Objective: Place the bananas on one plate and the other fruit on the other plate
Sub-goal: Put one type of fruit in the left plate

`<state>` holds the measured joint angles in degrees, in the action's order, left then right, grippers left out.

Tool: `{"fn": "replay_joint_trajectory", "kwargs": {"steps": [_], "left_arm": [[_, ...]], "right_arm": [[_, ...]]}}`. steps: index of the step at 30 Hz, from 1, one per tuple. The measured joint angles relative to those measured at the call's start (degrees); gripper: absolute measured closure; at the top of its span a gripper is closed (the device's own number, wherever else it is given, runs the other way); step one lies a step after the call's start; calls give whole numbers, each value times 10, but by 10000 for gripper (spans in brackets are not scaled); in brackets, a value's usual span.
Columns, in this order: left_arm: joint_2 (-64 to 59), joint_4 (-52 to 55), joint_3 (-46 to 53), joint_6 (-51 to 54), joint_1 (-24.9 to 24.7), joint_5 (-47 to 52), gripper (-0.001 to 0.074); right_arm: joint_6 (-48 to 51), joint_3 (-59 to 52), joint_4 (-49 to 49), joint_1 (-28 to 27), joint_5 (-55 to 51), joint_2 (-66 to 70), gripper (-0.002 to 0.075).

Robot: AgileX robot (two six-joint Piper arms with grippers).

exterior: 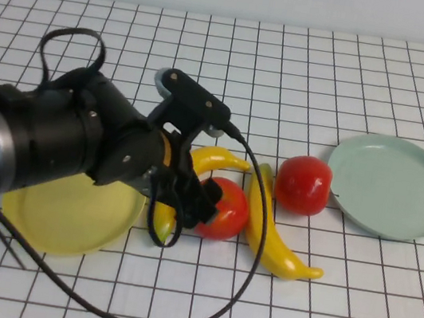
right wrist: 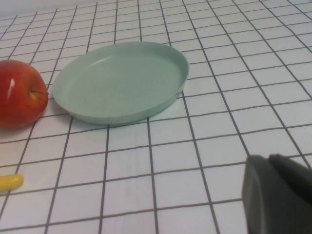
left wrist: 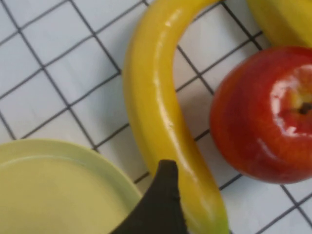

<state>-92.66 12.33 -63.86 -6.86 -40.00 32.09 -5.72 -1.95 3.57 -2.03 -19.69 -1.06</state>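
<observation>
My left gripper (exterior: 189, 204) is open and low over the left banana (exterior: 213, 159) and the red apple (exterior: 226, 210) beside it. In the left wrist view one dark finger (left wrist: 163, 200) stands against that banana (left wrist: 156, 107), between it and the yellow plate (left wrist: 48, 190); the apple (left wrist: 265, 112) lies on the banana's other side. The second banana (exterior: 276, 238) lies right of this apple. The second apple (exterior: 303, 184) sits next to the green-blue plate (exterior: 392, 186). The yellow plate (exterior: 66, 213) is at the left. My right gripper (right wrist: 268, 161) is shut, near the green-blue plate (right wrist: 122, 80).
The white gridded table (exterior: 330, 73) stretches to the back wall. A black cable (exterior: 252, 238) loops from the left arm over the second banana and down across the front. Both plates hold nothing. The right arm is outside the high view.
</observation>
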Motion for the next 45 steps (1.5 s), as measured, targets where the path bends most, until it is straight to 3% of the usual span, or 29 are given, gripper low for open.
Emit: {"fn": "replay_joint_trajectory", "kwargs": {"steps": [7, 26, 32, 40, 45], "left_arm": [[-42, -69, -49, 49, -22, 32, 73], [-128, -68, -88, 73, -22, -1, 73], [-129, -62, -89, 65, -22, -5, 155], [-54, 29, -72, -12, -22, 2, 155], [48, 58, 2, -74, 26, -44, 155]], "right_arm": [[0, 0, 0, 0, 0, 0, 741], [0, 0, 1, 0, 0, 0, 741], [0, 0, 1, 0, 0, 0, 741], [0, 0, 2, 0, 0, 0, 741], [0, 0, 2, 0, 0, 0, 741]]}}
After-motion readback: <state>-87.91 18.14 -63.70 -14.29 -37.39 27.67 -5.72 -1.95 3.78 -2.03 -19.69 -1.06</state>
